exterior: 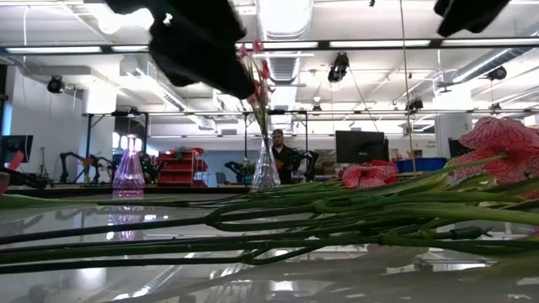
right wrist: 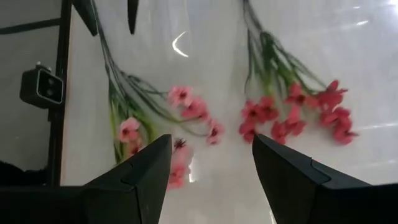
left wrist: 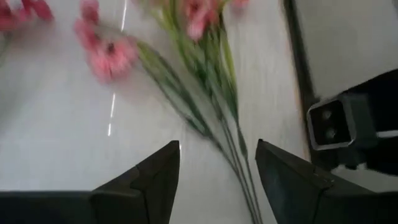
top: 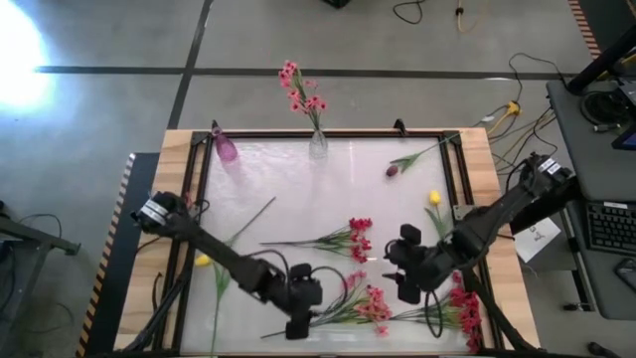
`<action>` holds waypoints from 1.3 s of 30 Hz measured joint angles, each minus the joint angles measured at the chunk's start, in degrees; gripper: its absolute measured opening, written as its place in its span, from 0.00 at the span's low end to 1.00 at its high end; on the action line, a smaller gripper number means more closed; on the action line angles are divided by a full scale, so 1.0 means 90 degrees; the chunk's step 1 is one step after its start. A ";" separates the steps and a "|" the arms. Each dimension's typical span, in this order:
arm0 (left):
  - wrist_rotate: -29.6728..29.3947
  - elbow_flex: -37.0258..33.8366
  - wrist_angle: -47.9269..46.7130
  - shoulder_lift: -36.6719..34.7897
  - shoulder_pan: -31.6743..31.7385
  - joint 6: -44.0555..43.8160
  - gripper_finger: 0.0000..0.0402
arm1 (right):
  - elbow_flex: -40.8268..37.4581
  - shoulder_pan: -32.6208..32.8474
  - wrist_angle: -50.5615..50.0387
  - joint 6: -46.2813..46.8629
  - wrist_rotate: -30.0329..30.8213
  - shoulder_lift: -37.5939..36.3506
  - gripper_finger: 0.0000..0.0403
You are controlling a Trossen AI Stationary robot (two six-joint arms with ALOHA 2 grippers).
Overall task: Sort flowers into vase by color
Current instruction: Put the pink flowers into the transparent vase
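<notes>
A clear vase point(top: 318, 145) at the far edge holds a pink spray point(top: 301, 89); a purple vase point(top: 227, 149) stands empty to its left. Lying flat on the table are a red spray point(top: 356, 239), a pink spray point(top: 373, 306), another red spray point(top: 462, 308), a dark-red bud point(top: 393, 170) and two yellow buds point(top: 434, 197) point(top: 204, 261). My left gripper point(left wrist: 217, 168) is open above the pink spray's stems point(left wrist: 229, 140), near the near edge. My right gripper point(right wrist: 211, 162) is open, hovering between the pink spray point(right wrist: 186, 115) and the red spray point(right wrist: 292, 115).
A leafy green stem point(top: 253, 221) lies left of centre. A black frame point(top: 452, 174) rims the white table. The low camera point(left wrist: 333, 121) sits at the near edge beside the stems. A person point(exterior: 278, 153) stands in the room behind the clear vase point(exterior: 266, 168).
</notes>
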 joint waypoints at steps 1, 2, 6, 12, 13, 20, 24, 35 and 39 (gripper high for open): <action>-0.0027 0.0000 0.0014 0.0092 -0.0068 -0.0130 0.49 | 0.0000 0.0075 -0.0006 0.0147 0.0002 0.0095 0.54; -0.0026 0.0015 0.0061 0.0195 -0.0128 -0.0259 0.49 | 0.0000 0.0135 -0.0004 0.0286 0.0001 0.0185 0.54; -0.0050 0.0290 0.0055 0.0683 -0.0285 -0.0668 0.54 | 0.0045 0.0392 -0.0007 0.0735 0.0004 0.0511 0.54; -0.0039 0.1316 -0.0619 0.1633 -0.0370 -0.0802 0.56 | 0.0280 0.0704 -0.0014 0.1175 0.0004 0.0876 0.54; -0.0071 0.1514 -0.0910 0.1821 -0.0377 -0.0796 0.55 | 0.0324 0.0734 -0.0012 0.1235 0.0010 0.0936 0.54; -0.0303 0.2657 -0.2462 0.2539 -0.0378 -0.0686 0.35 | 0.0674 0.1010 -0.0013 0.1676 0.0048 0.1117 0.52; -0.0421 0.2722 -0.2597 0.2503 -0.0343 -0.0611 0.14 | 0.0733 0.1172 -0.0091 0.1918 0.0046 0.1066 0.48; -0.0993 0.2639 -0.3199 0.1940 0.0208 0.0036 0.00 | 0.0633 0.1559 -0.0665 0.2437 0.0022 0.0413 0.45; -0.1457 0.2323 -0.3098 0.1236 0.0585 0.0273 0.00 | 0.0011 0.1618 -0.0521 0.2900 -0.0349 0.0193 0.48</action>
